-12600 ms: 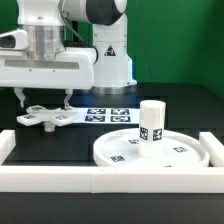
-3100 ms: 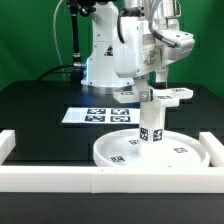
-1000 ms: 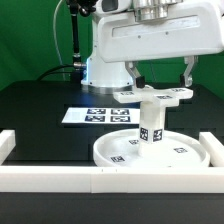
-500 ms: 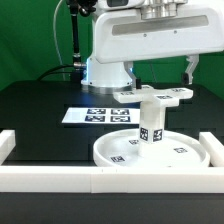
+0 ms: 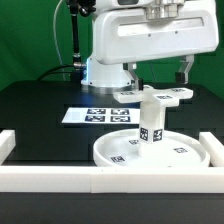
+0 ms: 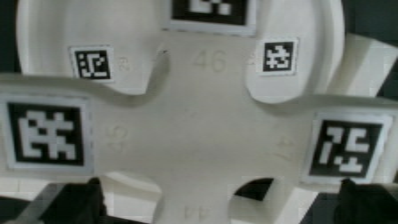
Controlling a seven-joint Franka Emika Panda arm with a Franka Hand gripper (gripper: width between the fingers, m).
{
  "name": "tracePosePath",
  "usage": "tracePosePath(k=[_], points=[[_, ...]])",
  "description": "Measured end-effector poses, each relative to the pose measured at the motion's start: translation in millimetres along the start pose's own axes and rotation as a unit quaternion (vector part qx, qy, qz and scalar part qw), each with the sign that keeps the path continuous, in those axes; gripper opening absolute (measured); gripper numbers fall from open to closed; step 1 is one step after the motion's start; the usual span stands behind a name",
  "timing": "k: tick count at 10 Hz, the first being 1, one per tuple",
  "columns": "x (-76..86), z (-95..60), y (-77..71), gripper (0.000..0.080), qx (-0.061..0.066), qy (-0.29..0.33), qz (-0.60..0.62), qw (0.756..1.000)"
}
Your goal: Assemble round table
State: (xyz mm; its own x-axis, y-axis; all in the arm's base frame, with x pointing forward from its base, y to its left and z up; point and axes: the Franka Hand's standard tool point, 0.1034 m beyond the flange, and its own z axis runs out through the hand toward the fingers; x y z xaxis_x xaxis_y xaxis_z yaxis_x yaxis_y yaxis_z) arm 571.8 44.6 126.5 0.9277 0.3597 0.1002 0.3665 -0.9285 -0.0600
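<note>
The flat cross-shaped piece (image 5: 158, 95) lies on top of the short cylindrical post (image 5: 151, 122). The post stands upright in the middle of the large rimmed round disc (image 5: 110, 150). My gripper (image 5: 158, 78) hangs just above the cross piece, open. Its fingers (image 5: 133, 72) stand apart on either side of the piece and hold nothing. In the wrist view the cross piece (image 6: 187, 130) fills the picture with its tags. My gripper (image 6: 217, 207) straddles one arm of it, and the dark fingertips (image 6: 75, 203) stand clear of its sides.
The marker board (image 5: 98, 115) lies flat behind the disc. White border rails run along the front (image 5: 100, 178), the exterior view's left (image 5: 8, 145) and its right (image 5: 213, 143). The robot base (image 5: 100, 70) stands at the back.
Earlier the gripper took the cross piece from the exterior view's left and carried it onto the post. In the last second the open fingers have turned slightly; the cross piece stays on the post.
</note>
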Motion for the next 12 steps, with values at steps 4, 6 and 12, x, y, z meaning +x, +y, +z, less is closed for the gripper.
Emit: tracePosePath(k=[4, 6, 12], points=[[-3.0, 1.5, 1.2, 0.0648, -0.014, -0.014, -0.195, 0.981], [-5.3, 2.9, 1.6, 0.0648, -0.013, -0.018, -0.252, 0.967], [-11.1, 10.6, 4.9, 0.0648, -0.015, -0.031, -0.326, 0.945]])
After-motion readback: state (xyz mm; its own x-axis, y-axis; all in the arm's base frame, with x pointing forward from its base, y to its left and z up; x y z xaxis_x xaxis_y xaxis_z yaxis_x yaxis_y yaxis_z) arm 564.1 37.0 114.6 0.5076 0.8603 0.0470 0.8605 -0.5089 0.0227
